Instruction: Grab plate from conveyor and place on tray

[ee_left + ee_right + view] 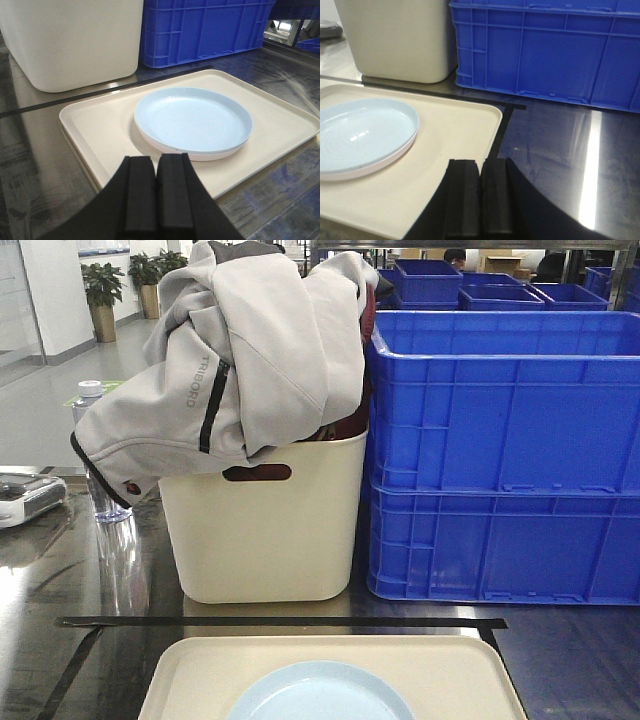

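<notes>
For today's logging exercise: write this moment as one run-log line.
plate: on tray | left gripper: shut | right gripper: shut

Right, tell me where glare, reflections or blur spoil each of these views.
Front view: the steel table mirrors the water bottle; the background is overexposed at left. Left wrist view: soft, even light on the plate and the tray, with the left gripper dark and slightly blurred up close. Right wrist view: a bright vertical glare streak on the tabletop beside the blue crate.
</notes>
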Available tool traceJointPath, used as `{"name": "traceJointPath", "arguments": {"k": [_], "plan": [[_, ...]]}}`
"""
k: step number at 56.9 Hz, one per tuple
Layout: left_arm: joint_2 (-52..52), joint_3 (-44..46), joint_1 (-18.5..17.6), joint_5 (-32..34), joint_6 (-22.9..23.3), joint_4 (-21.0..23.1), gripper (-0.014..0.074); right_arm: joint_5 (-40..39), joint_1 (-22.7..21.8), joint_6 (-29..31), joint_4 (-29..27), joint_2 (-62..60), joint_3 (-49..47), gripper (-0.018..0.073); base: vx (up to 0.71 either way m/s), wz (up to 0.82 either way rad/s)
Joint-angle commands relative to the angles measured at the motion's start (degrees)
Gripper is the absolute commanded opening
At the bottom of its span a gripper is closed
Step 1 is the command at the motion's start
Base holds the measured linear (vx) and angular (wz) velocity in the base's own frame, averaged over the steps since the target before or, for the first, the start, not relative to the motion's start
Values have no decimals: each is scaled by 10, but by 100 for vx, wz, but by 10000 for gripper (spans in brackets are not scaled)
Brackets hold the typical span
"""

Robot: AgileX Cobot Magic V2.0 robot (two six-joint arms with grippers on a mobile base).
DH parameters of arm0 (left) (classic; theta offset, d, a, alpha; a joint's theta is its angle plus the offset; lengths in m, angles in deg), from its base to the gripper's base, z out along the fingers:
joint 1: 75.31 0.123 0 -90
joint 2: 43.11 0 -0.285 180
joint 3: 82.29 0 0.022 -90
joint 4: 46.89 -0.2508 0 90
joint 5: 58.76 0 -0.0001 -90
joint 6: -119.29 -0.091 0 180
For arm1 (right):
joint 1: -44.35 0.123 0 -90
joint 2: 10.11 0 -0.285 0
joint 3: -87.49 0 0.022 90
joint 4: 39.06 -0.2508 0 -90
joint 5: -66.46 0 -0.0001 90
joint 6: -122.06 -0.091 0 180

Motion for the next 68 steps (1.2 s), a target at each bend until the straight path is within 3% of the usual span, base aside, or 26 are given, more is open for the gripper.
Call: {"name": "traceJointPath", "arguments": {"k": [1, 29, 34, 38, 44, 50, 55, 58, 68], "plan": [[5, 15, -3, 45, 5, 13, 0, -53, 0, -1, 6, 6, -14, -9, 0, 0], [5, 11, -3, 47, 5, 12, 0, -52, 0, -1, 6, 6, -14, -9, 0, 0], [3, -9, -1, 73, 4, -55, 0, -52, 0, 1, 6, 6, -14, -9, 0, 0], [-8, -45, 21, 117, 31, -122, 0, -52, 0, 1, 6, 6, -14, -9, 0, 0], [-48, -119, 68, 187, 108, -226, 1, -52, 0, 1, 6, 6, -14, -9, 0, 0], [-103, -191, 110, 242, 180, -297, 1, -52, 0, 1, 6, 6, -14, -9, 0, 0], [-123, -244, 128, 281, 193, -300, 2, -52, 0, 1, 6, 6, -14, -9, 0, 0], [-119, -239, 131, 250, 189, -306, 3, -52, 0, 1, 6, 6, -14, -9, 0, 0], [-121, -239, 132, 246, 189, -306, 3, -52, 0, 1, 6, 7, -14, -9, 0, 0]]}}
